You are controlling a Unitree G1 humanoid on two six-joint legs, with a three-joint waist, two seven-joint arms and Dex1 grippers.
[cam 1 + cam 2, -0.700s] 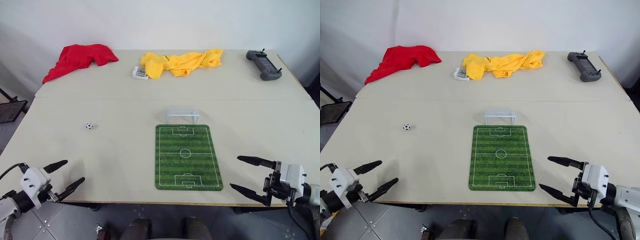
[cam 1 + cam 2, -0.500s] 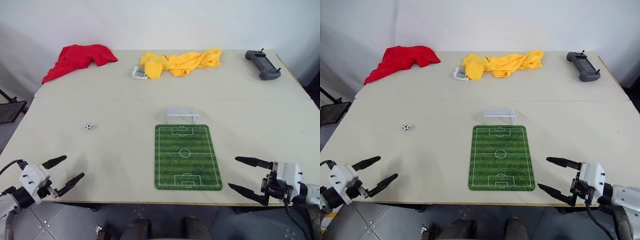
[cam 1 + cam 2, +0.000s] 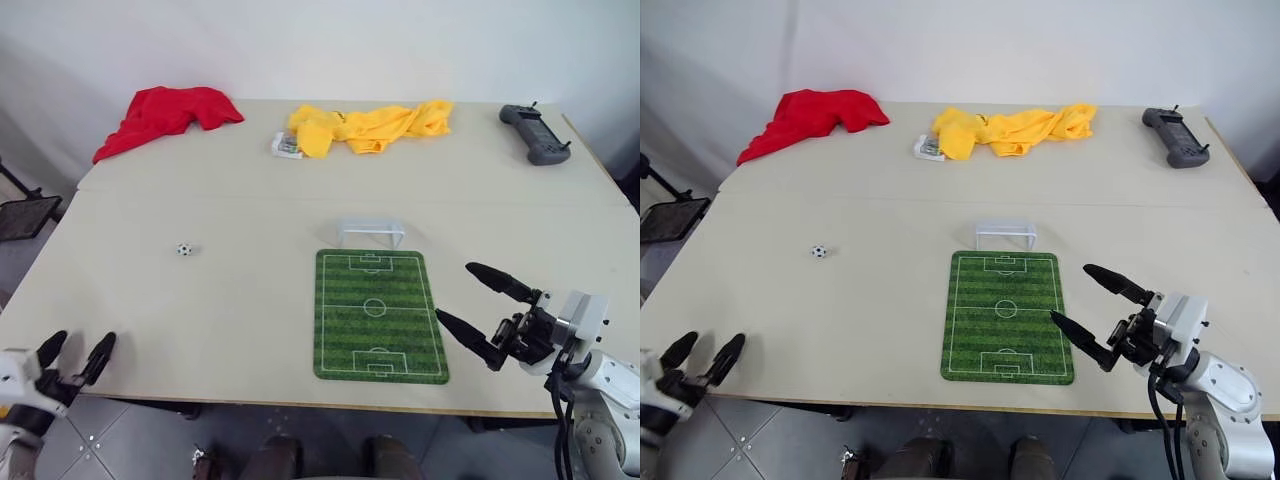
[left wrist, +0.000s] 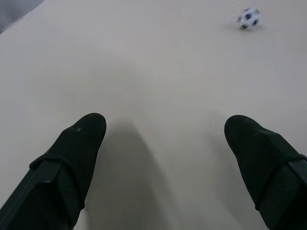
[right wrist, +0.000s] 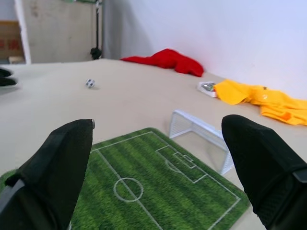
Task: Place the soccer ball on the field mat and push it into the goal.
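The soccer ball (image 3: 184, 249), tiny and white with black patches, rests on the bare table left of centre. Right of it lies the green field mat (image 3: 378, 315), with the whitish goal (image 3: 370, 232) standing at its far end. My left gripper (image 3: 78, 350) is open at the table's front left edge, well short of the ball (image 4: 248, 18). My right gripper (image 3: 455, 292) is open and empty, hovering at the mat's right edge and pointing left across it toward the goal (image 5: 201, 136).
A red cloth (image 3: 165, 112) lies at the back left and a yellow cloth (image 3: 370, 125) at the back centre, with a small packet (image 3: 287, 146) beside it. A black controller (image 3: 536, 133) sits at the back right corner.
My right gripper has swung left and forward from the table's front right edge to the mat's right side. The left gripper has drawn back and lower toward the front left edge.
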